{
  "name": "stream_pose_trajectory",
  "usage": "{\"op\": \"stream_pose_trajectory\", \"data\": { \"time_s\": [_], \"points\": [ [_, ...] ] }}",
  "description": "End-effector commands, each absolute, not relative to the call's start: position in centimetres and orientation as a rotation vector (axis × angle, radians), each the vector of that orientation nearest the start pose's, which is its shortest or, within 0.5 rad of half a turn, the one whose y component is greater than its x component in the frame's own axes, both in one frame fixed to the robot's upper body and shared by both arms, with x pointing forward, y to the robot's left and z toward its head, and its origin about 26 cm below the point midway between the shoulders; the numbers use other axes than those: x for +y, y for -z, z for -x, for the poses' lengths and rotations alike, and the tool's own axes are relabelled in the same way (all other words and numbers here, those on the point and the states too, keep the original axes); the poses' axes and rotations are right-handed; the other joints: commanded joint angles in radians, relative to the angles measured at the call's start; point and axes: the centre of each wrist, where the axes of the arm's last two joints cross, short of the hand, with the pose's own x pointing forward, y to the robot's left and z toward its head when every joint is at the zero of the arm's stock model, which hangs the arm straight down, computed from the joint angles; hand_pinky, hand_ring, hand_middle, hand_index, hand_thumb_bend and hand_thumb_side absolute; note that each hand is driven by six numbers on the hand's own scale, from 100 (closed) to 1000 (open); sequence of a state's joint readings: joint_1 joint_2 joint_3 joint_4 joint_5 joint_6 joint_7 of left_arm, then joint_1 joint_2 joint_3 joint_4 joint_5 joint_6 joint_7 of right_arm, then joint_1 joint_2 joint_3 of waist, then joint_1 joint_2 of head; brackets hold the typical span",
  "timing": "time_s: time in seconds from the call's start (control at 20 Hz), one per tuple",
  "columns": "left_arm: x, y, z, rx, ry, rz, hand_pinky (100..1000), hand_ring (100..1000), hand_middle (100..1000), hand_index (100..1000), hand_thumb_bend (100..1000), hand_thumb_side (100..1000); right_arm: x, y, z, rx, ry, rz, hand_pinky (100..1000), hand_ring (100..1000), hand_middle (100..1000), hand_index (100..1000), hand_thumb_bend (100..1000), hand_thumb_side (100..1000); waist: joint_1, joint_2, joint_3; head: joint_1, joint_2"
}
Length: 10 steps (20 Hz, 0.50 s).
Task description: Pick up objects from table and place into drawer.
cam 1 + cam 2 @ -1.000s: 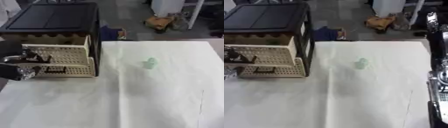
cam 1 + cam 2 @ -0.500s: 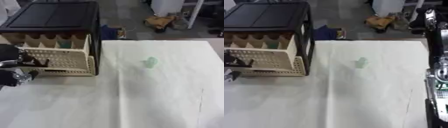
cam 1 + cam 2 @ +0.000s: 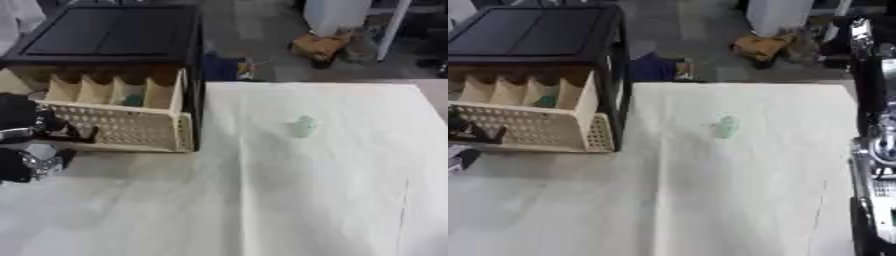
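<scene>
Risk: left hand (image 3: 31, 145), fingers curled on the drawer (image 3: 131, 125) front, could overpull it while the pale green object (image 3: 304, 126) waits far right.

left hand (image 3: 26, 145) cropped by edge, pale green object (image 3: 304, 126) blurred

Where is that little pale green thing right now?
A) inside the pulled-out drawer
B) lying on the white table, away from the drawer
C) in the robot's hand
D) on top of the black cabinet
B: the pale green object lies alone on the white table, right of the drawer.
</scene>
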<state>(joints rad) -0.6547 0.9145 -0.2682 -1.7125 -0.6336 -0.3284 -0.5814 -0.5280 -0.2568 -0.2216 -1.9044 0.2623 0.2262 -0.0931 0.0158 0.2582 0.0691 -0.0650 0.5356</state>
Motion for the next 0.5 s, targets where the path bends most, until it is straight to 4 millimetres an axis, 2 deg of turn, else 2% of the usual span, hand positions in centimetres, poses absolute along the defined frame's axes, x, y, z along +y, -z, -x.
{"op": "stream_pose_trajectory", "data": {
  "time_s": [0.05, 0.5],
  "points": [
    [30.6, -30.0, -34.1, 1.924, -2.663, 1.305, 100, 100, 100, 765, 100, 1000, -28.6, -26.5, -32.3, -2.227, -0.063, 0.634, 669, 679, 535, 808, 100, 1000, 0.001, -0.022, 0.003, -0.005, 0.003],
    [30.2, -29.9, -32.4, 1.985, -2.605, 1.268, 100, 100, 100, 757, 100, 1000, -28.6, -26.5, -32.3, -2.226, -0.058, 0.637, 669, 679, 534, 807, 100, 1000, 0.001, -0.021, 0.008, -0.011, 0.000]
  ]
}}
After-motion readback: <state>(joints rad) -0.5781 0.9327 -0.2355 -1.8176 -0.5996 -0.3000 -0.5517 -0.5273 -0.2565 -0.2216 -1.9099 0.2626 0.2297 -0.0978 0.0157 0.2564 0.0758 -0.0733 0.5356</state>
